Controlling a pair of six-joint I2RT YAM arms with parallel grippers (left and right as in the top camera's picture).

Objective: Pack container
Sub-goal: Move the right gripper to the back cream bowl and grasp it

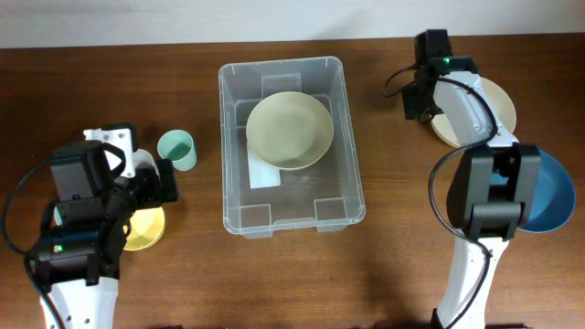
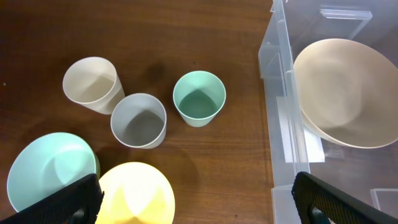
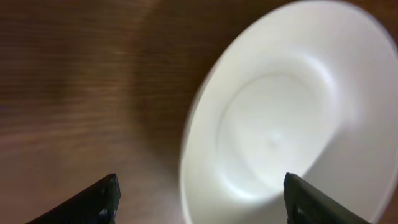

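The container (image 1: 355, 183) sits on the dark wooden table (image 1: 384, 274), between my two pincers, to the right of the left one and to the left of the right one. It is clear plastic, with a white label (image 1: 264, 173) on its base. A cream bowl (image 1: 289, 131) lies tilted inside it, in the half farther from me. A pale wall (image 1: 183, 23) runs along the far edge of the table.

My left pincer (image 2: 196, 199) hangs above the table with its jaws as wide as they go, and nothing is between them. Just ahead of it stands a green cup (image 2: 199, 98). A grey cup (image 2: 138, 119) is beside that one on the left, and a cream cup (image 2: 91, 84) is farther left again, close against the grey one. Under the pincer's left finger lie a pale green bowl (image 2: 50, 168) and a yellow bowl (image 2: 137, 193). The container's near wall stands just off its right finger.

My right pincer (image 3: 199, 199) is also spread wide and grips nothing. It hangs over a white plate (image 3: 280, 137), and the blurred wrist view does not tell me whether it touches. A blue bowl (image 1: 551, 194) lies nearer to me and off to its right, beside the arm's elbow.

Bare wood lies open between each pincer and the container, and also on my side of the container.
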